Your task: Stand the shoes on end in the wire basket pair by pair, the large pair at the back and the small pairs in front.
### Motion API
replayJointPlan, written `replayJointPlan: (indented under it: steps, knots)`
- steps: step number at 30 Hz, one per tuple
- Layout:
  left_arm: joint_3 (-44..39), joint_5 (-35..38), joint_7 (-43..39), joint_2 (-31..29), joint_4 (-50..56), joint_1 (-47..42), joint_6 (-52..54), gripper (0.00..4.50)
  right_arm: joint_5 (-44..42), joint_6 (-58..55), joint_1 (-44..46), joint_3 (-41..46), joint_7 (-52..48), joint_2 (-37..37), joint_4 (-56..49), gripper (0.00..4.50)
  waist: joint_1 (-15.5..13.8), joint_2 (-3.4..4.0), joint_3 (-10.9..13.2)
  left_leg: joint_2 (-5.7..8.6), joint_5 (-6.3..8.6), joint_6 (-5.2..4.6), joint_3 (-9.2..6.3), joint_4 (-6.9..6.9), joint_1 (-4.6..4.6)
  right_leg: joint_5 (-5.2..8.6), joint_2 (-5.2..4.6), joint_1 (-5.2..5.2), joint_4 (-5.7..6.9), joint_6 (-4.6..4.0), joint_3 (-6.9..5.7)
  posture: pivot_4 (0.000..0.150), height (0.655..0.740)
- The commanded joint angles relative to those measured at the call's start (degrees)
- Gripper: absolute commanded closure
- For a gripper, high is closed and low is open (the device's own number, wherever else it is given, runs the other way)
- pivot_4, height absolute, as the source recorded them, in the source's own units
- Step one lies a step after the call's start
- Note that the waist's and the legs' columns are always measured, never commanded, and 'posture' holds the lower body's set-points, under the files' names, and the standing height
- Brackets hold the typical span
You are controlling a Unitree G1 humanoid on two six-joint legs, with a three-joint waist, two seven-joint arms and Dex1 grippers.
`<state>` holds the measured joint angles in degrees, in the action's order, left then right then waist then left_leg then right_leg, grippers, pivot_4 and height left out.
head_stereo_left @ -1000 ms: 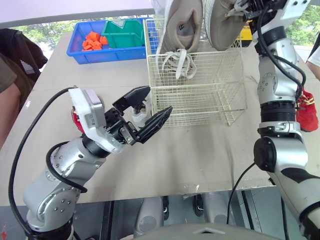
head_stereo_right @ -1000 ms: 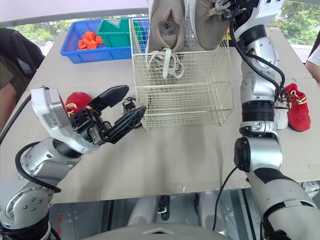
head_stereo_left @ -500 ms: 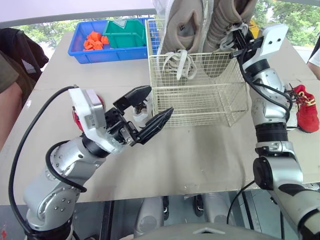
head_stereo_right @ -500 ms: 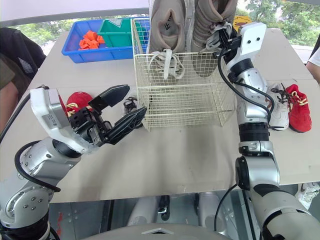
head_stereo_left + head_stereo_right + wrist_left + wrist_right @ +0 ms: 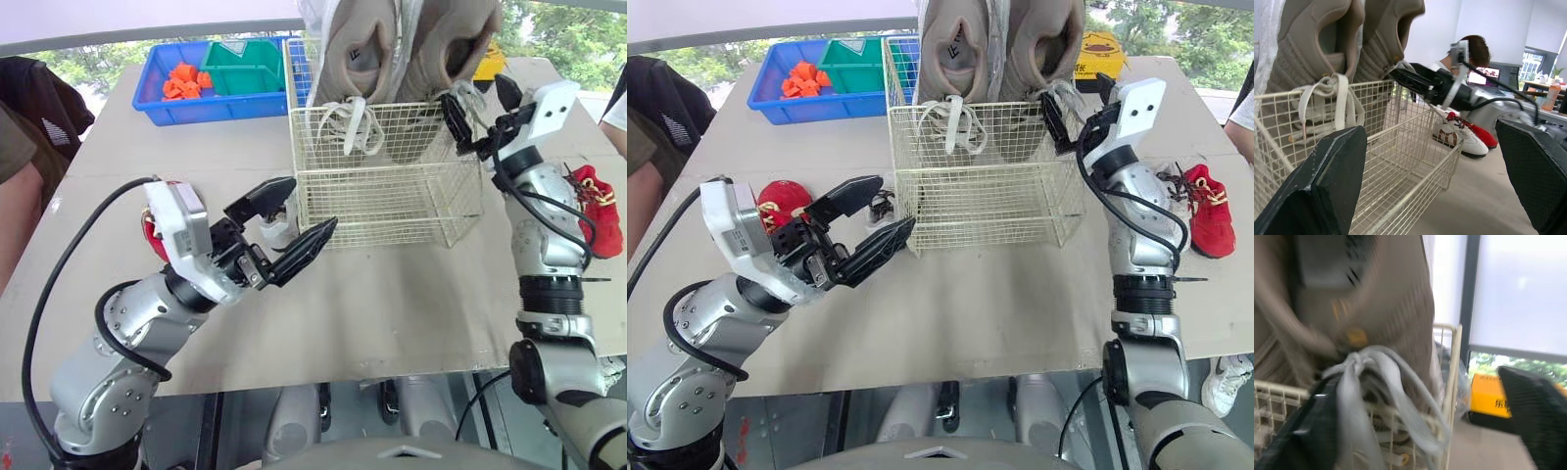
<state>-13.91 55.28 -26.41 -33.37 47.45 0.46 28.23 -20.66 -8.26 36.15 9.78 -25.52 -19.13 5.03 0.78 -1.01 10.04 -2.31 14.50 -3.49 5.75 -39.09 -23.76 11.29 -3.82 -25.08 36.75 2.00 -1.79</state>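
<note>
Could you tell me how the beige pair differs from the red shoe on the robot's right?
The beige pair is large and stands on end in the wire basket; the red shoe is small and lies on the table. Both have laces.

An office-like lab: a person [image 5: 1477, 48] at a monitor [image 5: 1485, 77], windows [image 5: 1520, 289] beyond.
</note>
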Motion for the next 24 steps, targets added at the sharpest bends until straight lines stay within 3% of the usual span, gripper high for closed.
replayJointPlan:
  steps: [1,6,15,24]
  knots:
    - [-1.99,1.05,0.64,0.09,0.13,0.59,-1.16,0.00,-3.20,-5.26,-1.86,0.19,-4.07,-4.02,-7.98,0.04,-0.02,0.01,0.01,0.00,0.01,-0.02,0.01,0.00,-0.01,0.00,0.00,-0.01,-0.01,0.00,0.01,0.150,0.7400]
    - [-3.75,1.40,2.14,0.62,-0.76,2.57,-1.21,0.00,-6.68,-9.53,-6.85,-0.54,-12.17,-11.59,-18.90,0.04,-0.09,0.01,0.02,0.00,0.04,-0.07,0.01,0.05,-0.06,0.02,-0.01,-0.04,-0.08,0.02,0.00,0.150,0.7400]
    - [-7.37,1.06,5.36,2.33,-3.19,6.19,-1.54,0.00,-21.13,-19.26,-13.25,-2.14,-26.82,-20.92,-33.70,0.04,-0.10,-0.05,0.04,-0.01,0.07,-0.10,-0.05,0.06,-0.03,0.03,-0.01,-0.04,-0.09,0.03,-0.03,0.150,0.7400]
    - [-8.62,-3.09,7.71,3.48,-4.89,11.42,-1.54,0.00,-22.47,-19.73,-17.30,-5.78,-30.56,-21.78,-38.23,0.04,-0.22,-0.14,0.04,0.04,0.10,-0.14,-0.05,0.06,-0.07,0.03,-0.18,-0.04,-0.16,0.02,-0.10,0.150,0.7400]
